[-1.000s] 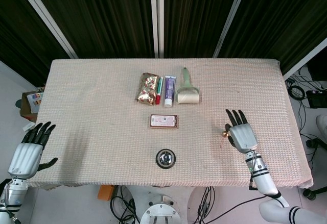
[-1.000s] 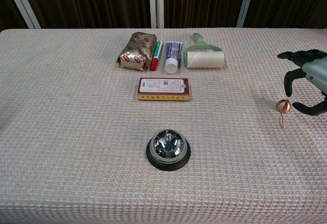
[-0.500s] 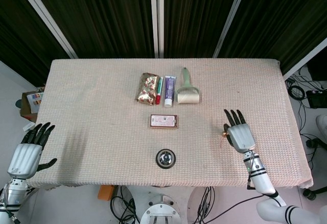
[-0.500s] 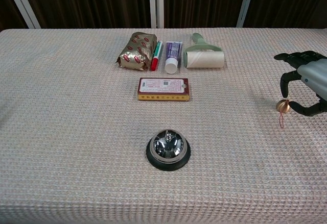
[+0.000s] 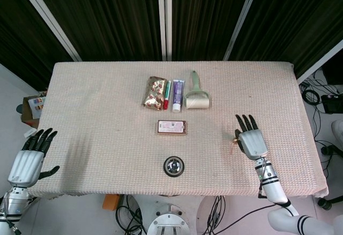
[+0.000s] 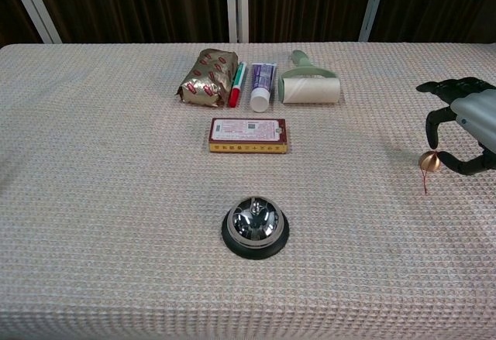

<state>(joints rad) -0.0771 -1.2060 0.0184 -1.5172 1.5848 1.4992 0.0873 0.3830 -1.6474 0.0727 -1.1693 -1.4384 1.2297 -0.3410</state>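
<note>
A small round brass-coloured bell (image 6: 428,161) with a thin red cord hanging from it sits at the right side of the surface (image 6: 116,224), touched by the thumb of the right hand (image 6: 463,127); the hand's other dark fingers are spread above it. In the head view the bell (image 5: 236,139) shows just left of that grey-backed right hand (image 5: 252,141). Compared with a second ago, the bell has shifted slightly, its cord now hanging straighter, and the hand has barely moved.

The left hand (image 5: 28,163) hovers off the surface's left edge, fingers apart, holding nothing.

The surface is covered in a beige waffle-textured cloth. Near its middle front stands a shiny chrome call bell (image 6: 255,226) on a black round base. Behind it lies a flat rectangular box (image 6: 248,135) with a red border. Further back, in a row: a crinkled gold foil packet (image 6: 206,76), a red-and-green marker (image 6: 235,84), a purple-and-white tube (image 6: 263,85), and a pale green lint roller (image 6: 309,84) with a white paper roll.
</note>
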